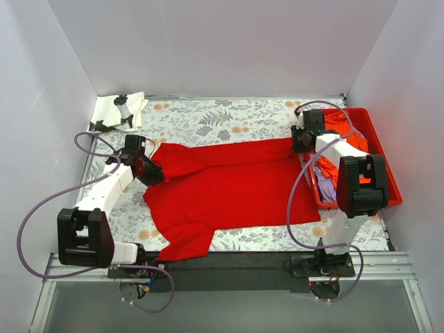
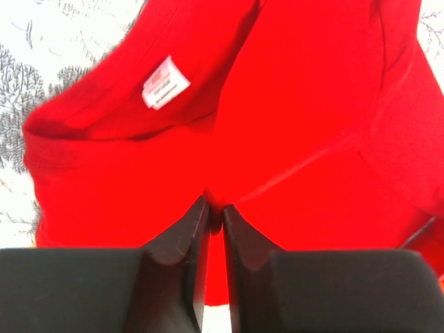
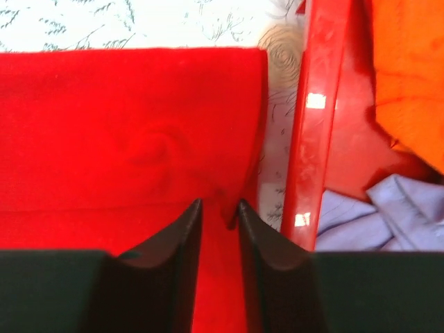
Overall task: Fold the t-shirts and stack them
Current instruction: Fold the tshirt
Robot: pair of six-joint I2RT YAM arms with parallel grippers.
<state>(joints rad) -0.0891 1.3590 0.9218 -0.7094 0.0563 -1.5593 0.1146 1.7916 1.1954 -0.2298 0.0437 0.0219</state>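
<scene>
A bright red t-shirt [image 1: 229,184] lies partly folded across the floral cloth, collar to the left, hem to the right. My left gripper [image 1: 148,168] sits at the collar end; in its wrist view the jaws [image 2: 215,211] are nearly together, pinching a small fold of the red shirt [image 2: 298,104] below the white neck label [image 2: 165,83]. My right gripper [image 1: 303,142] is at the far hem corner. Its jaws [image 3: 219,208] stand apart over the red cloth [image 3: 125,125], with the hem edge lying loose between them.
A rigid red tray [image 1: 386,163] at the right holds an orange shirt [image 1: 340,123] and a lavender one [image 1: 326,184]; its rim [image 3: 312,139] is just right of my right fingers. A white shirt with black print [image 1: 118,111] lies at the back left corner. White walls enclose the table.
</scene>
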